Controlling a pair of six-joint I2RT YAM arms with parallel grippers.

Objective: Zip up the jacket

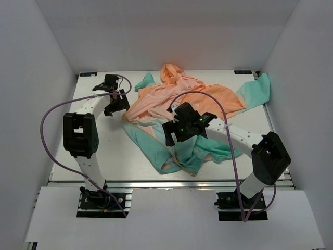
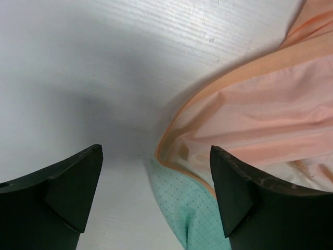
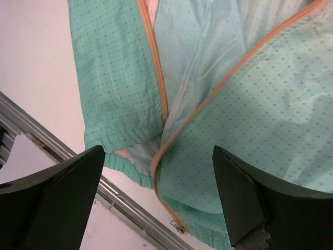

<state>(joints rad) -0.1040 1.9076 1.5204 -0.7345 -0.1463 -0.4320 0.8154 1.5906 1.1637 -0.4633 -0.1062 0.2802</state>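
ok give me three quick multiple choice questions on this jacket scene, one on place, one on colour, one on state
1. Where does the right gripper hang?
A over the hood
B over the teal hem end of the jacket
C over bare table, away from the cloth

2. What colour is the zipper?
A black
B white
C orange

3. How is the left gripper?
A open, holding nothing
B shut on a sleeve
C shut on the zipper pull

Answers:
1 B, its wrist view shows teal cloth and the hem edge right below it.
2 C, orange tape runs along both front edges.
3 A, its fingers stand wide apart, with only the table and the jacket's edge seen between them.
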